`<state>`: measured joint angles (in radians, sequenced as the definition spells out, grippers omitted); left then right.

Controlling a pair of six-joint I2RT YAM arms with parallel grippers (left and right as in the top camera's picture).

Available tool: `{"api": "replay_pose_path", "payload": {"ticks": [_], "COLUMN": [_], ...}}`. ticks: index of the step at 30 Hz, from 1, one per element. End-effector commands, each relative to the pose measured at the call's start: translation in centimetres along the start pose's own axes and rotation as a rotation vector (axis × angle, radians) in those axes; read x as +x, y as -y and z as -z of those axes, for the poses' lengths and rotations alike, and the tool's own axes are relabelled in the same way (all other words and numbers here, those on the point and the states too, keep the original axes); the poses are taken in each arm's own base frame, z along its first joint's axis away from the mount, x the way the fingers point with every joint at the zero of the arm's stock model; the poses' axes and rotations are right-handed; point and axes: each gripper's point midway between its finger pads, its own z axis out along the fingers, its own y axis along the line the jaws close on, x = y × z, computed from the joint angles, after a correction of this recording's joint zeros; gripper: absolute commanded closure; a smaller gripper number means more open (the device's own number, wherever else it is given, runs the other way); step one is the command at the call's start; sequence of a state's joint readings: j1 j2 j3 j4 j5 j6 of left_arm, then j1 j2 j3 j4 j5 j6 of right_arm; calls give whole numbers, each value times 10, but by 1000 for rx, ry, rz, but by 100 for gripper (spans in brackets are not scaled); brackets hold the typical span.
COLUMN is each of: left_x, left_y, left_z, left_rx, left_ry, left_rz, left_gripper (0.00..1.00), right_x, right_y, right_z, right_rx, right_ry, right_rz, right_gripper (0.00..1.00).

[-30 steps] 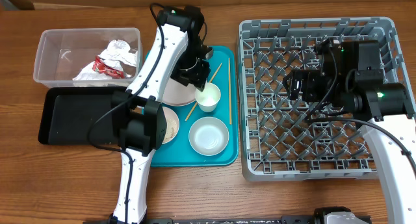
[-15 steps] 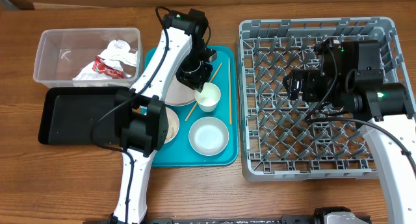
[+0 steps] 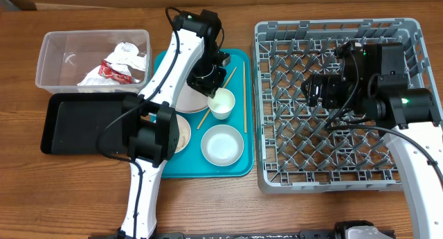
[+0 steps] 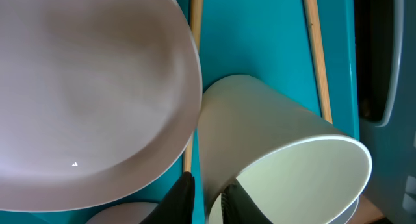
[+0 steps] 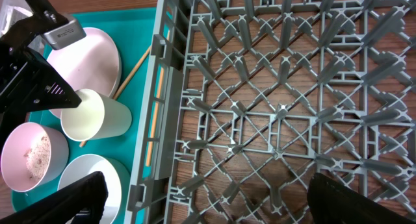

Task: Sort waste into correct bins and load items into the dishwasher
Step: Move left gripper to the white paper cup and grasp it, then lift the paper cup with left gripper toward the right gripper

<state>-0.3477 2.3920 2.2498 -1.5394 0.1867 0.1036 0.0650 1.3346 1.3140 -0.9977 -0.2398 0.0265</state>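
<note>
White left arm [image 3: 166, 64] bends down, its pincer [image 4: 209, 198] closing on the cup [image 4: 260, 133] rim.

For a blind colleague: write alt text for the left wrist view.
The left gripper is closing on the white cup at its rim. It sits on a teal tray beside a pale plate, with two wooden chopsticks alongside.
</note>
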Motion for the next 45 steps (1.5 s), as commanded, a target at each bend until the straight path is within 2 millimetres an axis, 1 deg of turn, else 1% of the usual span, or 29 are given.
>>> {"api": "replay_pose_path", "payload": {"ticks": [1, 16, 19, 21, 22, 30, 34, 36, 40, 43, 45], "left_x": [0, -1, -1, -1, 0, 2, 2, 1, -1, -8, -10], "left_y": [8, 6, 6, 5, 5, 7, 13, 19, 28, 30, 33], "left_z": [-4, -8, -11, -13, -14, -11, 6, 20, 56, 79, 93], "left_rx": [14, 12, 12, 12, 13, 23, 79, 140, 282, 397, 493], "left_ry": [-7, -10, -11, -14, -16, -23, -5, 21, 89, 167, 211], "left_rz": [10, 11, 11, 12, 12, 15, 24, 14, 3, 13, 12], "left_gripper": [81, 81, 86, 94, 96, 96, 96, 96, 96, 96, 96], "right_x": [-9, -9, -9, -9, -9, -9, -9, -9, -12, -18, -25], "right_y": [-1, -1, -1, -1, -1, -1, -1, -1, -4, -22, -43], "right_z": [6, 6, 6, 6, 6, 6, 6, 6, 6, 8, 12], "right_rx": [-6, -6, -6, -6, -6, -6, -7, -8, -21, -128, -248], "right_ry": [24, 24, 24, 24, 24, 24, 24, 24, 34, 56, 76], "right_rz": [-2, -2, -2, -2, -2, -2, -2, -3, -44, -42, -23], "right_gripper": [0, 0, 0, 0, 0, 0, 0, 0, 0, 0, 0]}}
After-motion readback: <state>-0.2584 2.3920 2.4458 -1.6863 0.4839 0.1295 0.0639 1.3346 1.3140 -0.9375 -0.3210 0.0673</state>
